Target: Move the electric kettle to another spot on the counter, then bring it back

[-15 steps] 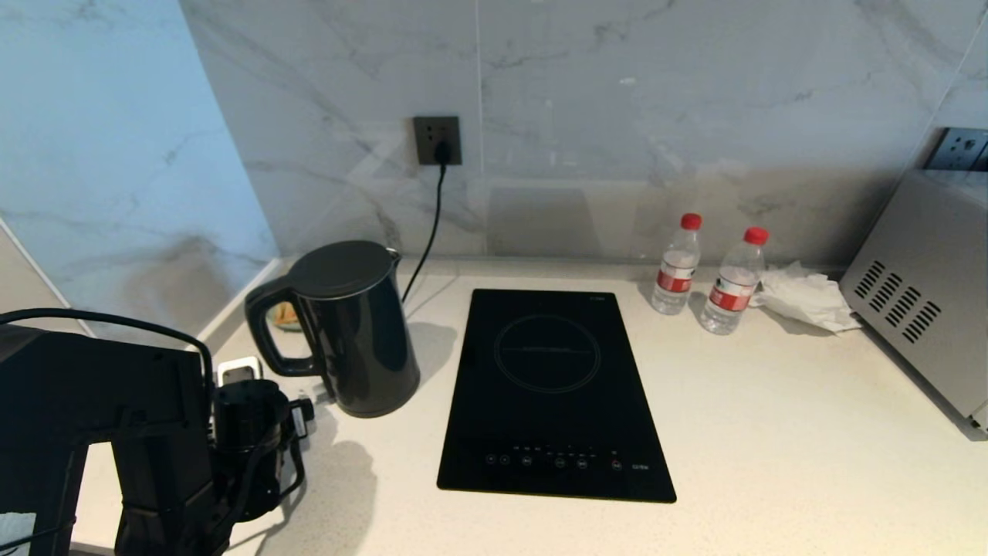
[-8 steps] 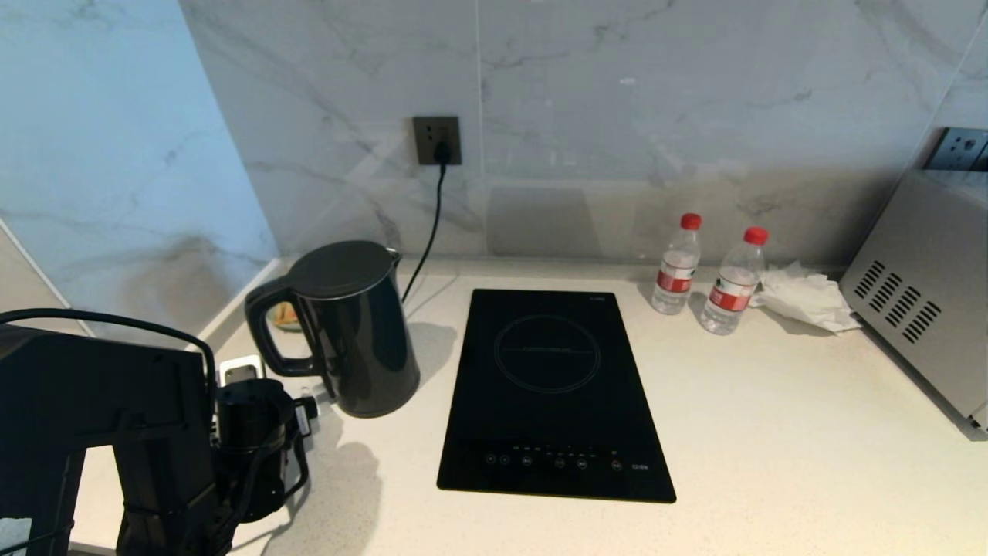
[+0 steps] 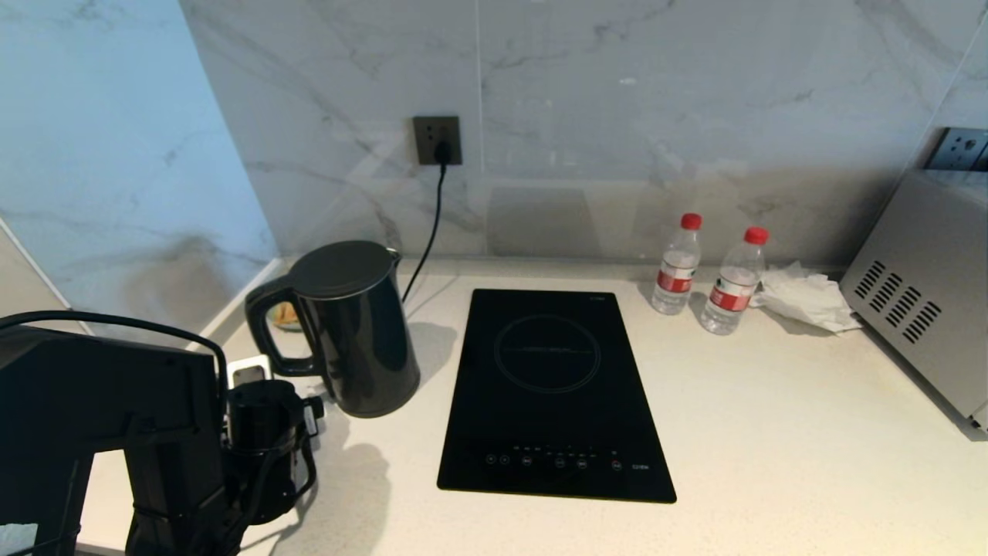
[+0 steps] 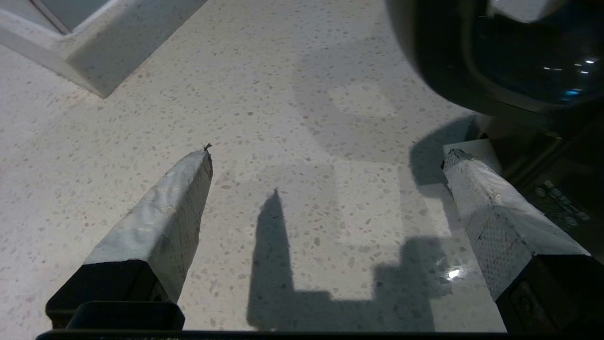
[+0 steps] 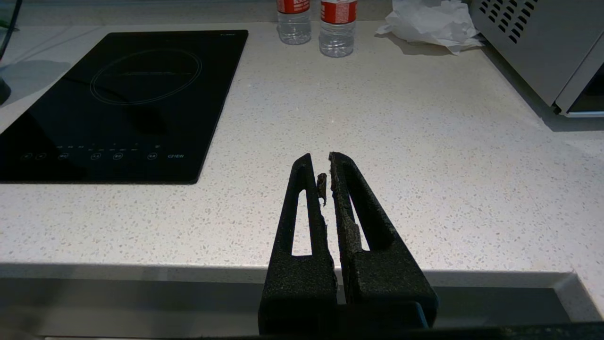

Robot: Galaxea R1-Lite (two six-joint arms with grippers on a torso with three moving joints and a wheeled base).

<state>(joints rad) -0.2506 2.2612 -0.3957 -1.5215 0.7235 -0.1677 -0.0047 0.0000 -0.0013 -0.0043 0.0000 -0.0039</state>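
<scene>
The electric kettle (image 3: 340, 328) stands upright at the back left of the counter (image 3: 772, 432), just left of the induction hob (image 3: 552, 394), handle pointing left. Over the last second my left arm has crept toward that handle while the kettle hasn't budged, so I judge I'm closing in for the first pickup. The left gripper (image 4: 325, 158) hangs low over bare counter, jaws spread wide and empty; the kettle's dark body (image 4: 509, 52) looms just beyond one fingertip (image 4: 460, 160). The right gripper (image 5: 321, 163) sits parked at the counter's front edge, jaws pressed together.
</scene>
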